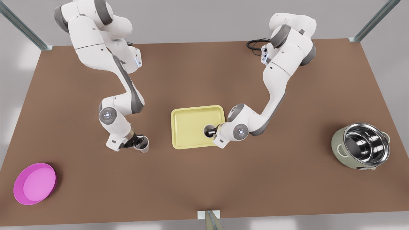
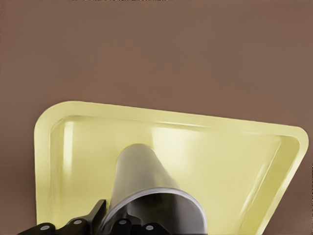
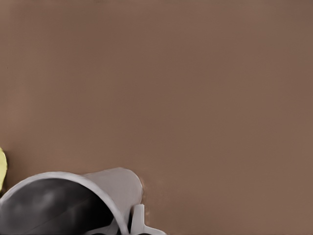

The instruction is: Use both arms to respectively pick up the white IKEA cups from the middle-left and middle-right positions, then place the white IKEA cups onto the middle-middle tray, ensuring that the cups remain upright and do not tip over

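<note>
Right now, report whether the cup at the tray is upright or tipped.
Upright: the cup, in the left claw over the tray, shows its open mouth upward.

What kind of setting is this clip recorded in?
Apparently a simulated tabletop test rig rather than a real kitchen: a bare brown table framed by metal posts, two white arms, and scattered kitchenware, a yellow tray, steel pot and pink plate.

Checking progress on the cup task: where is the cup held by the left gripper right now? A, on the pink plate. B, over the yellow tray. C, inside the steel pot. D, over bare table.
B: the left gripper holds its cup over the tray, as the left wrist view shows, while the right gripper holds the other cup over the table.
</note>
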Robot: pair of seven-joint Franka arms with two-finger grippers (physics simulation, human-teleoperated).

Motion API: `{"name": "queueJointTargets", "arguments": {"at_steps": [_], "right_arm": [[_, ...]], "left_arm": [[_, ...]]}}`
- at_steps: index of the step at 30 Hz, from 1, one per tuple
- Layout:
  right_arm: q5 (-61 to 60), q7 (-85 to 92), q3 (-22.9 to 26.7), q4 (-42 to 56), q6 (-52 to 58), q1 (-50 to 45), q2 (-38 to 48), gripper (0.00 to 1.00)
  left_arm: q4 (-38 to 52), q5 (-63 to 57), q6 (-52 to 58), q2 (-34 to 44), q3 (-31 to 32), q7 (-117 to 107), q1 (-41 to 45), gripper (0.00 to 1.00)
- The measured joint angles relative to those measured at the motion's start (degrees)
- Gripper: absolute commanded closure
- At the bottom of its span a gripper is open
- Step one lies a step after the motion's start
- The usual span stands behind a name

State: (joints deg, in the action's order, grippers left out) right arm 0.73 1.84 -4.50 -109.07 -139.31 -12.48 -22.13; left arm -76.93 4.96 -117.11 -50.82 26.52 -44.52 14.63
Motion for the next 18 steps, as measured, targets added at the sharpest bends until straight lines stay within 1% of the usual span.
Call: {"name": "queueJointTargets", "arguments": {"at_steps": [1,3,5,8,14,16,17,18], "right_arm": [[-1.3,0.0,-0.9,1.0,0.6,-1.8,-0.3,0.79],[-3.5,-0.5,-1.6,4.5,1.7,-6.2,-2.4,0.79],[-4.7,-1.4,-1.8,7.8,2.7,-10.0,-4.3,0.79],[-6.1,-2.7,-2.5,9.7,3.8,-12.5,-6.0,0.79],[-7.1,-4.7,-2.6,6.8,5.1,-14.0,-7.2,0.79],[-7.2,-5.3,-2.6,6.7,5.4,-14.5,-8.0,0.79],[-7.3,-5.5,-2.6,6.8,5.4,-14.8,-8.3,0.79],[-7.3,-5.7,-2.7,6.9,5.4,-15.0,-8.7,0.79]], "left_arm": [[-0.2,0.2,-0.4,0.0,0.0,-0.4,-0.1,0.25],[-0.6,0.2,-1.0,-0.1,0.0,-1.3,-0.2,0.18],[-0.8,0.0,-1.3,0.0,0.0,-2.1,-0.4,0.00],[-0.8,-0.6,-0.9,0.3,0.1,-3.2,-0.7,0.00],[-0.6,-1.3,2.7,2.3,0.4,-5.7,-1.0,0.00],[-0.4,-1.3,5.0,4.8,0.4,-6.4,-1.4,0.00],[0.9,-1.3,7.6,6.9,0.4,-6.7,-2.5,0.00],[5.6,-1.4,11.5,8.1,0.4,-7.1,-4.8,0.00]]}}
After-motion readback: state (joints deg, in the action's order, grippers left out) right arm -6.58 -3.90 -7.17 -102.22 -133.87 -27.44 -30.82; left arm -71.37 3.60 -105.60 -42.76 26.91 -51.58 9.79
